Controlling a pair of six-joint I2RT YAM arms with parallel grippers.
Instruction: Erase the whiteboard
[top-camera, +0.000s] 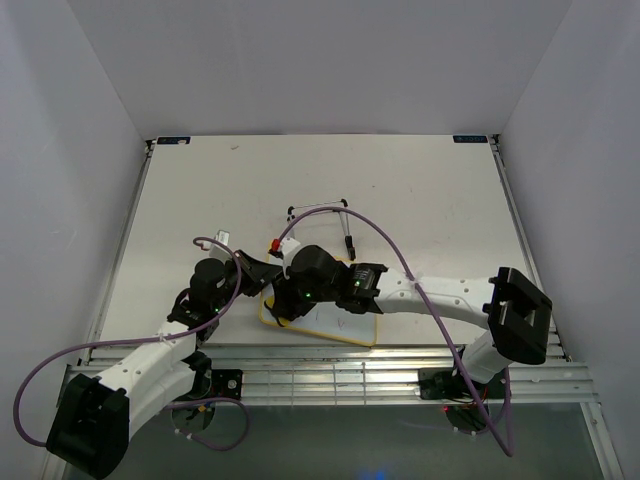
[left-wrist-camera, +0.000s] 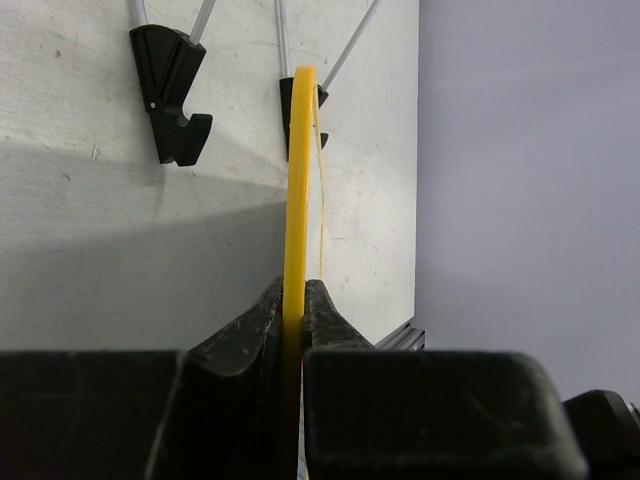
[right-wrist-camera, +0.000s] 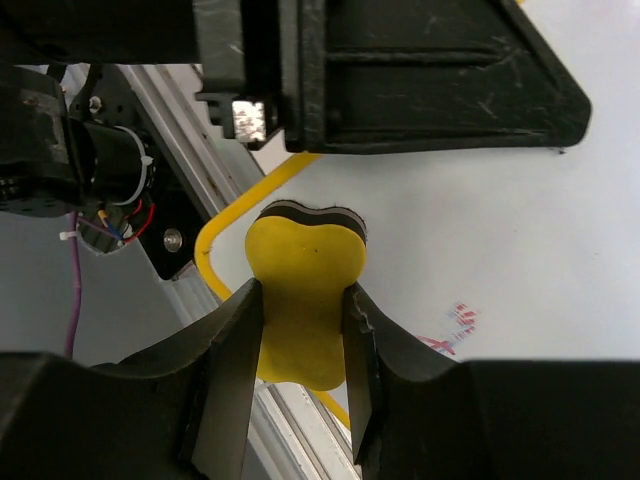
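**Left gripper** (left-wrist-camera: 295, 305): shut tight on the thin yellow frame of the whiteboard (left-wrist-camera: 298, 170). In the left wrist view the board shows edge-on, as a vertical yellow strip at centre frame.

**Right gripper** (right-wrist-camera: 303, 310): closed on a yellow eraser (right-wrist-camera: 303, 262), with 2 fingers pinching its narrow waist. A dark pad layer shows along the eraser's upper edge. The eraser sits over the board's white surface, close to a rounded yellow corner left of centre. Whether the pad touches the surface cannot be told.

**Board surface:** small red-purple marks (right-wrist-camera: 455, 330) lie to the lower right of the eraser.

**Location:** in the top view the whiteboard lies at lower centre on the tabletop (top-camera: 420, 190), near its front edge. Both grippers meet at the board's left end.

**Surroundings:** a black wire stand (top-camera: 320, 212) lies just above the board at centre frame.
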